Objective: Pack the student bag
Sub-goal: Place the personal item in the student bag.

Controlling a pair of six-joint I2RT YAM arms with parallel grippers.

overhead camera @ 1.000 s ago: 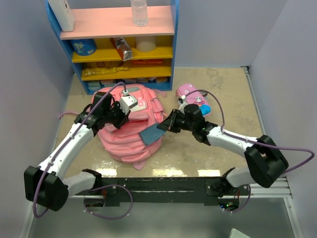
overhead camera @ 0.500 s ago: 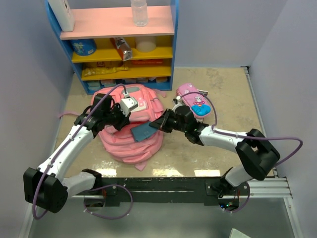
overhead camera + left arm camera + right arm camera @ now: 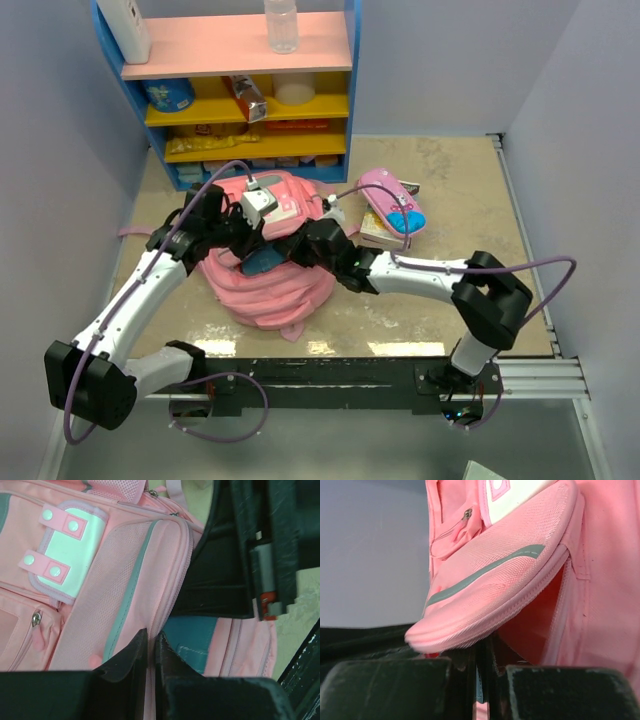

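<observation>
While the left claw (image 3: 148,652) pinches the bag (image 3: 270,295) open, the right claw (image 3: 481,660) grips a blue book (image 3: 187,647) partly inside; the pencil case (image 3: 392,203) lies unpacked on the table (image 3: 460,170).

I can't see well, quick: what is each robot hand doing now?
Left gripper: closed, pinching the student bag by its flap.
Right gripper: closed on a thin teal book.

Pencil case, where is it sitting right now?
In the top view the pencil case lies on the table right of the backpack, in front of the shelf's right corner.
</observation>
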